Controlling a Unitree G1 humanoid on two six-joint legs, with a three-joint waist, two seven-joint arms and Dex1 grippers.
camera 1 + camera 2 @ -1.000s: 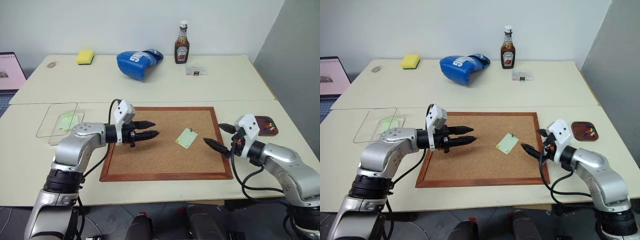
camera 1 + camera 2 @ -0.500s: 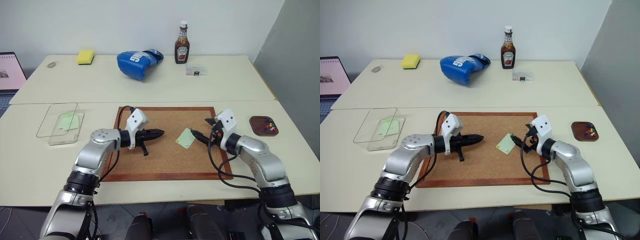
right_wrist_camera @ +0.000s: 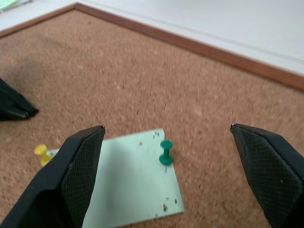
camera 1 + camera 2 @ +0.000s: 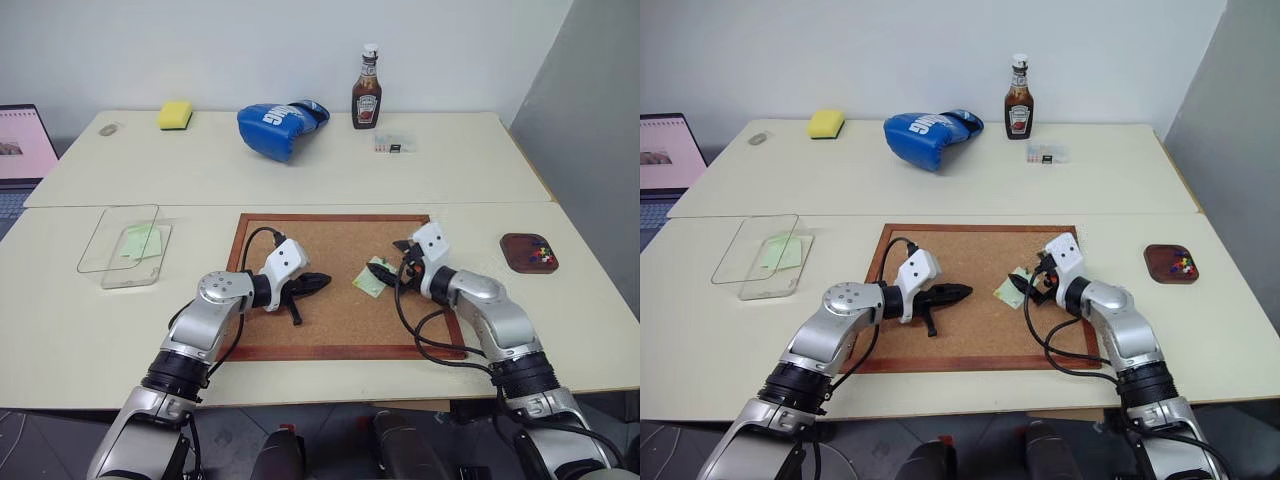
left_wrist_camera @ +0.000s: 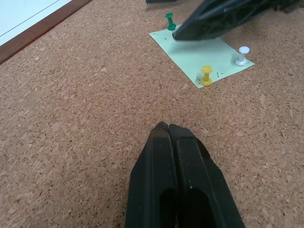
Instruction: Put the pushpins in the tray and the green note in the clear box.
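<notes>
On the corkboard (image 4: 340, 330), near side: left claw (image 5: 164, 127) fully shut on nothing, tips resting low over bare cork, just short of the green note (image 5: 202, 54). Further in, right claw (image 3: 166, 142) wide open, nothing held, its two fingers standing either side of the green pushpin (image 3: 166, 152) at the note's corner. Two more pushpins on the same note: yellow pushpin (image 5: 206, 76) and white pushpin (image 5: 242, 55). Note therefore pinned flat at three places.

Risks from here: closing off-centre on such a tiny head, so slipping past or knocking it sideways; pulling at an angle, so tearing the thin paper or lifting the note while the other pins hold it; a lower finger scraping the note and creasing it.

Beyond, on the tabletop (image 4: 300, 175): tray (image 4: 529, 252) at the right of the board, well apart; clear box (image 4: 125, 243) far at the left.

Against one second ago: both claws lower and closer to the note; left one then half open, now shut; right one moved in from the board's right edge.
</notes>
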